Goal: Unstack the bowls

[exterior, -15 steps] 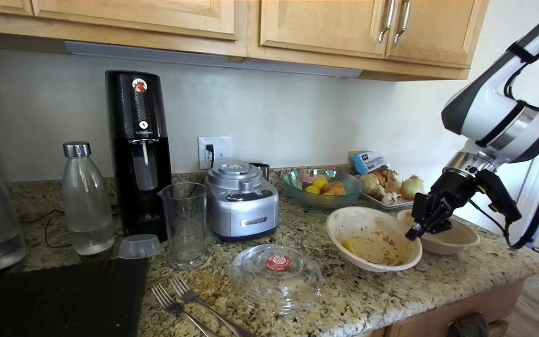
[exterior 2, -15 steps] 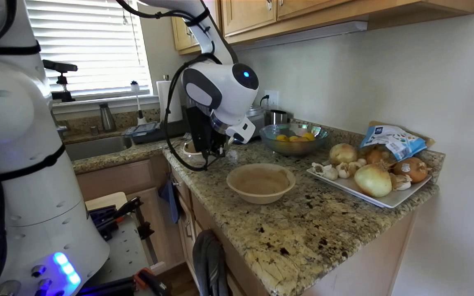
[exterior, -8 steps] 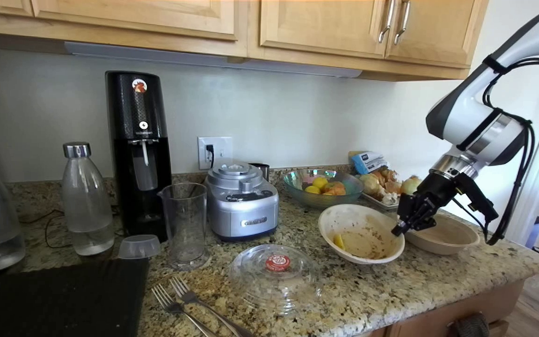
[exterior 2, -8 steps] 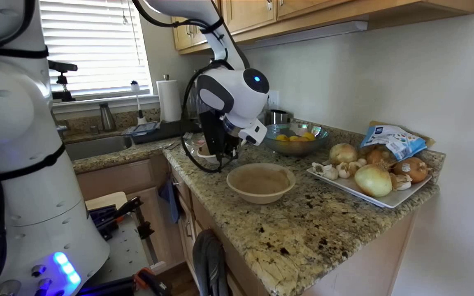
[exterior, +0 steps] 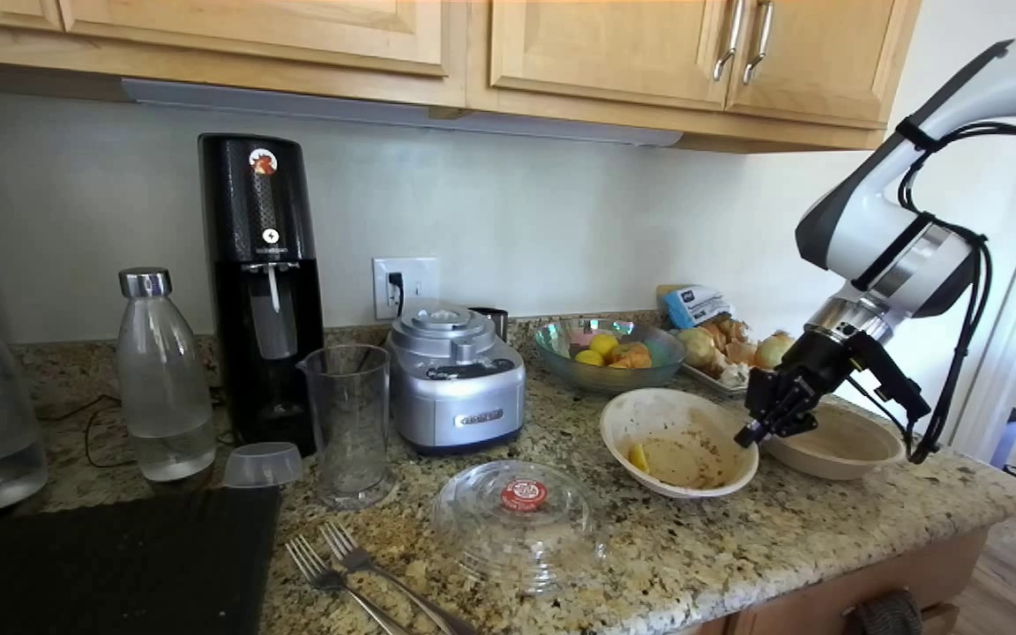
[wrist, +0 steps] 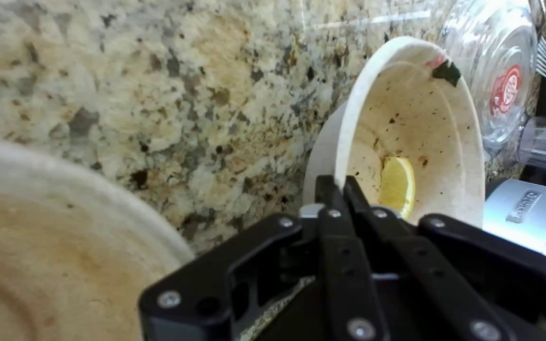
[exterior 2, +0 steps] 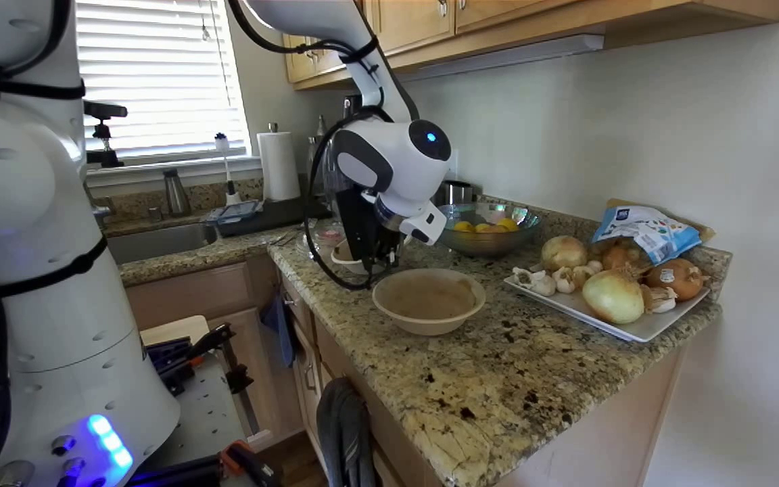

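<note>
Lightning bolt [exterior: 271,235] marks black machine [exterior: 261,291] (lettering [exterior: 271,250] blurred).

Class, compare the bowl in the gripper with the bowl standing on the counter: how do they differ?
The held bowl is tilted; the standing bowl sits level on the counter.
The gripper pinches the held bowl by its rim, while the standing bowl is not gripped.
The held bowl contains a lemon wedge and food scraps; the standing bowl shows stains but no wedge.
Both are round, beige and pale-rimmed.
</note>
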Available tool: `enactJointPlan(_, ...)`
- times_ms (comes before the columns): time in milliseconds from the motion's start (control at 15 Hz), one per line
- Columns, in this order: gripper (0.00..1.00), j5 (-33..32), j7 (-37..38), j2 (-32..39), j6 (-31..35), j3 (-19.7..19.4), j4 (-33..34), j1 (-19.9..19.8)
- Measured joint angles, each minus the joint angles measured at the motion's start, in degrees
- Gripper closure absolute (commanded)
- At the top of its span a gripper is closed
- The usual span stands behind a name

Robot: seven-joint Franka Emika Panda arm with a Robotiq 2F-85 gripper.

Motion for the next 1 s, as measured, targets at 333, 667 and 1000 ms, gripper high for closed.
enactJointPlan(333, 0.38, -1.1, 0.0, 0.1, 0.0, -0.5, 0.0, -0.2)
enactJointPlan(667, 0.07, -4.4, 0.2, -1.0, -0.5, -1.5, -0.2, -0.8)
enactJointPlan(1000, 0.0, -8.1, 0.3, -5.5, -3.7, -2.3, -1.5, -1.9)
